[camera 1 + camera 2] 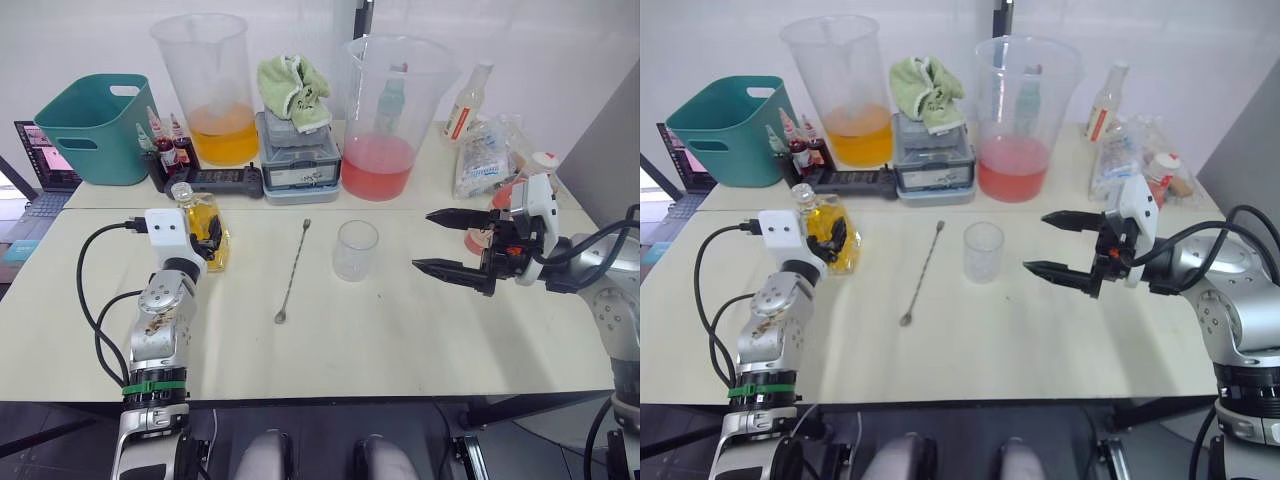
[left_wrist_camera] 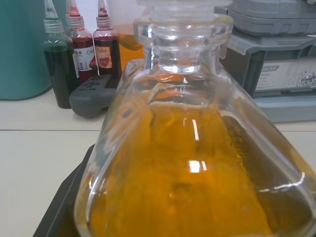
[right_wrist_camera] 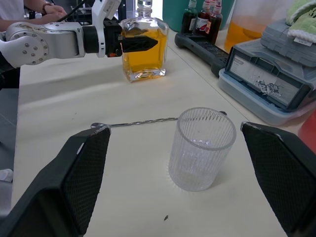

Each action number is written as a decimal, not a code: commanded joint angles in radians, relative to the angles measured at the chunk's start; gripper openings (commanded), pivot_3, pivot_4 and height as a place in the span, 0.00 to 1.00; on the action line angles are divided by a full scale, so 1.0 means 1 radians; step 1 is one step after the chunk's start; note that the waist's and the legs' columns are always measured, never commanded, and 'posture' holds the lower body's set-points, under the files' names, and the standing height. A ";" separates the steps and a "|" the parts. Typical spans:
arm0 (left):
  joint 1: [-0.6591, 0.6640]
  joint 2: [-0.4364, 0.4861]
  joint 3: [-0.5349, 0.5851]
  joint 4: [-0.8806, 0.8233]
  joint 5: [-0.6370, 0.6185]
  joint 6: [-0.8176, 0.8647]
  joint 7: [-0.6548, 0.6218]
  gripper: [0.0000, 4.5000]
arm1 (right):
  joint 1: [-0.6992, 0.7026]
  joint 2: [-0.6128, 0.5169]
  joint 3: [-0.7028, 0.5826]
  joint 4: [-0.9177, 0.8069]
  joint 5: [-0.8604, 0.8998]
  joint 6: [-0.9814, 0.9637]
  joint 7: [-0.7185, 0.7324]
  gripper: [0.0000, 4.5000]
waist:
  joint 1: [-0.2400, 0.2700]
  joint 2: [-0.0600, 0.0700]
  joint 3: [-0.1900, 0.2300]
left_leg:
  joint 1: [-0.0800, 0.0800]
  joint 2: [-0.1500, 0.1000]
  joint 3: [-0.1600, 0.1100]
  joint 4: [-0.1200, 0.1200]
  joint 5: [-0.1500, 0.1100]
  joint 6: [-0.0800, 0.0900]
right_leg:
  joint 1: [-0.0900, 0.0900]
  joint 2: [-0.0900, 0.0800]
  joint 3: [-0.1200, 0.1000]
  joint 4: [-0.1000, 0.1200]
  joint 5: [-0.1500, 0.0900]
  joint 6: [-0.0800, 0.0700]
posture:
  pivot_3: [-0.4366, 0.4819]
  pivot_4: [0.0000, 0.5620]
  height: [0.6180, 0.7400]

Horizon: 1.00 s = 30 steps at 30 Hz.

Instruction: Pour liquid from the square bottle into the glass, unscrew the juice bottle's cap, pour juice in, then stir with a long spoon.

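Observation:
The square bottle (image 1: pixel 200 228) with yellow liquid stands upright on the table's left side. My left gripper (image 1: pixel 207 243) is shut on it, one black finger (image 3: pixel 140 43) lying across its face. The empty glass (image 1: pixel 356 250) stands mid-table. My right gripper (image 1: pixel 423 240) hangs open just to its right, fingers spread wide and pointing at it. Between bottle and glass the long spoon (image 1: pixel 294 270) lies flat on the table. The juice bottle (image 1: pixel 1160 178) with its white cap (image 1: pixel 1167 160) is mostly hidden behind my right gripper.
Along the back stand a teal bin (image 1: pixel 95 125), a big beaker of orange liquid (image 1: pixel 215 90), a grey box (image 1: pixel 295 165) under a green cloth (image 1: pixel 293 90), a pink beaker (image 1: pixel 385 120) and a pale bottle (image 1: pixel 468 100). Small colour bottles (image 1: pixel 165 140) sit by a controller (image 1: pixel 225 180).

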 commanded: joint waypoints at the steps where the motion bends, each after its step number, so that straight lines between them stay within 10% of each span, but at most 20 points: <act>1: 0.003 0.015 0.010 -0.080 -0.021 -0.020 -0.020 0.63 | -0.008 -0.001 -0.015 -0.030 0.012 -0.005 -0.007 1.00 | 0.000 0.000 0.000 | 0.000 0.000 0.000 0.000 0.000 0.000 | 0.000 0.000 0.000 0.000 0.000 0.000 | 0.48 0.27 1.00; 20: 0.098 0.347 -0.108 -0.475 -0.458 0.145 -0.780 0.63 | 0.011 0.003 -0.029 -0.073 0.096 0.079 0.003 1.00 | 0.002 -0.006 0.004 | -0.015 0.000 0.000 0.004 0.000 0.000 | -0.014 0.000 0.000 0.001 0.002 0.001 | 0.48 0.27 1.00; 30: -0.070 0.250 -0.376 -0.326 -0.352 0.051 -1.006 0.63 | 0.103 -0.013 -0.114 -0.186 0.141 0.125 -0.088 1.00 | 0.000 -0.006 0.004 | -0.016 0.001 0.000 0.009 0.000 0.000 | -0.013 0.008 0.005 0.001 0.002 0.001 | 0.48 0.27 1.00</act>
